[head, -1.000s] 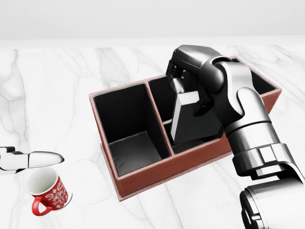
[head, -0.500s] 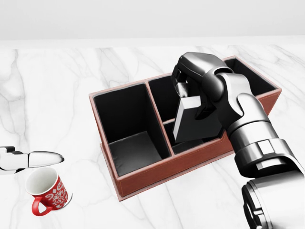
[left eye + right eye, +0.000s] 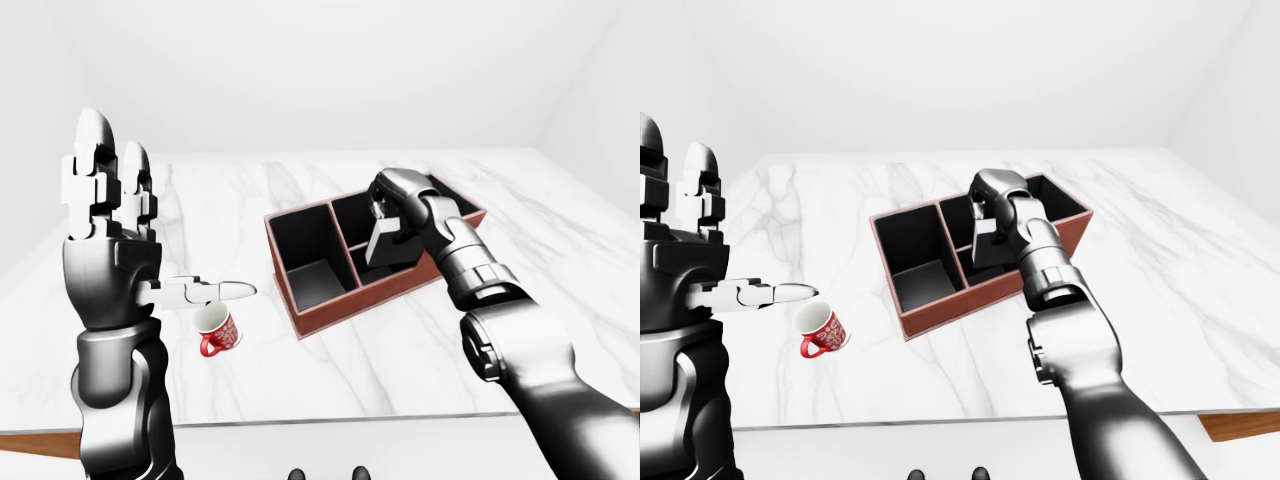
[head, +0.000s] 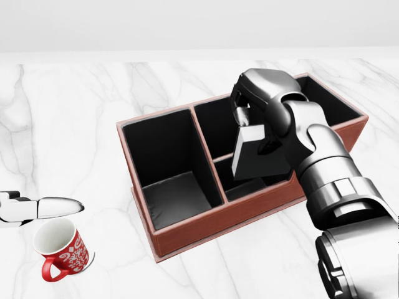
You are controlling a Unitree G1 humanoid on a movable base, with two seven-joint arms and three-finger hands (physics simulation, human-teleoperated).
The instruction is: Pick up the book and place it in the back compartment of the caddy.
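Our right hand, a glossy grey metal claw with three jointed fingers, is clamping its fingers around the top edge of the book. The book is showing as a flat, dark rectangular slab with a paler strip along its upper edge. It is hanging tilted, its lower end dipping below the rim of the caddy into the small compartment at the bottom of the head view, right of centre. Its top is leaning toward the longer compartment above that, across the divider.

The caddy is a rectangular box with reddish-brown, leather-like outer walls and matte black lining. Thin reddish partitions are splitting it into one large square bay on the left and narrower bays on the right. Our right forearm, made of smooth, rounded chrome-like segments, is crossing over the caddy's right part.

The caddy is sitting on a table of polished white marble with soft grey veins.

Our left hand is standing upright, well apart from the caddy, with its fingers close together and straight, its thumb out sideways and nothing in them. Just below its thumb in the left-eye view, a red mug with white patterning and a curved handle is resting tilted on the marble.
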